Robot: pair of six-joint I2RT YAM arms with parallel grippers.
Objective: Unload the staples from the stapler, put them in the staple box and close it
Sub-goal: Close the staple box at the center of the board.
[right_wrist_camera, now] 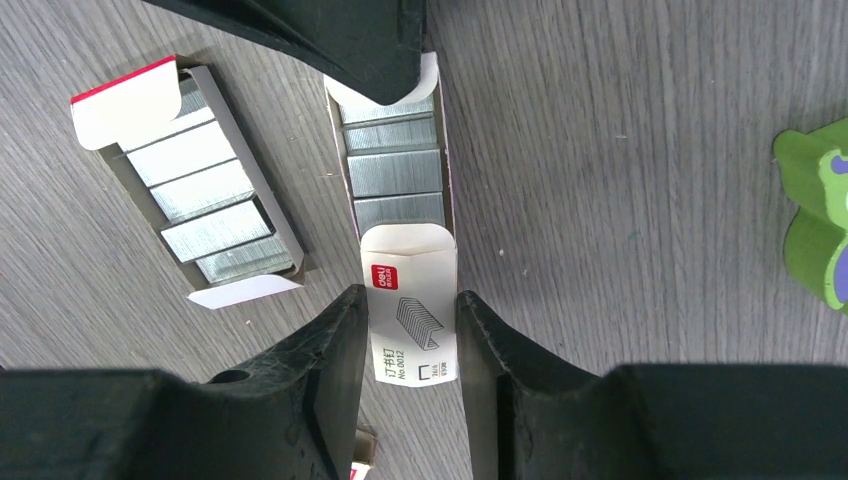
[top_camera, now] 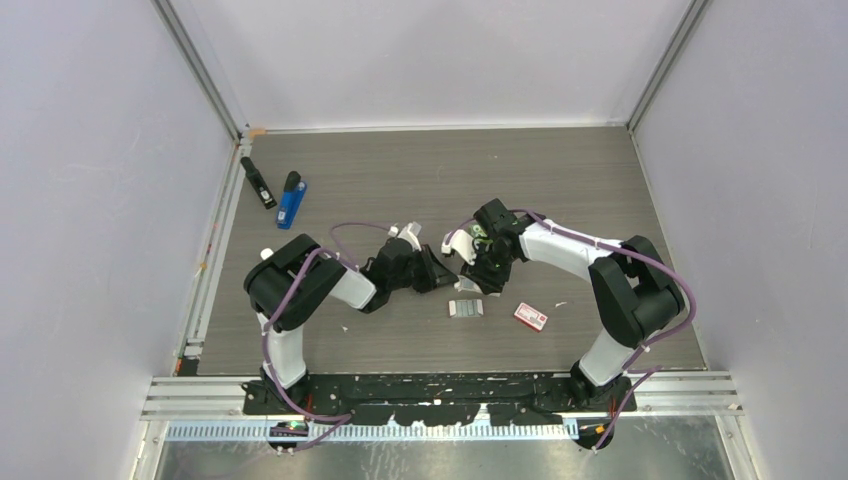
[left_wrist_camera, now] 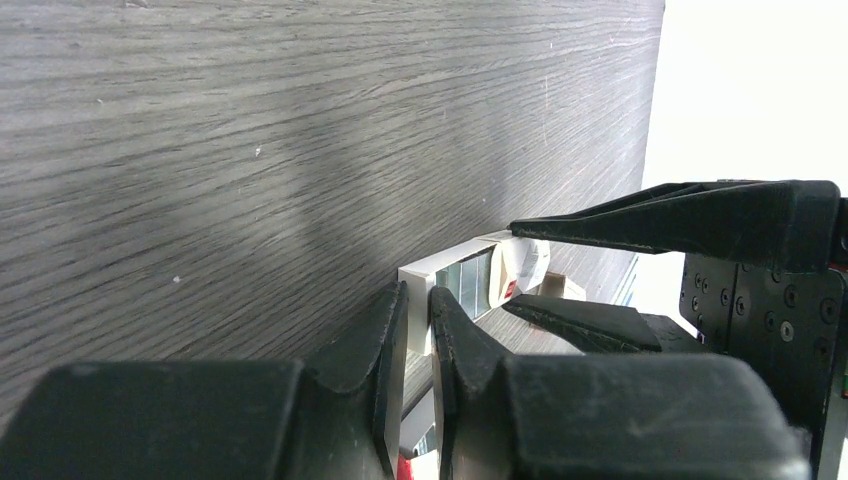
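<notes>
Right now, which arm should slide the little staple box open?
Right, probably: the right gripper hugs the loose white cover of the box, while the left gripper pinches the far end, holding it steady.

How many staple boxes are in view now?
3: the held box mid-table, the open box lying just nearer, the closed box to its right. Others may be hidden.

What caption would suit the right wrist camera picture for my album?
Right gripper clamps a white cardboard sleeve while left gripper holds its tray of silvery staple strips.
</notes>
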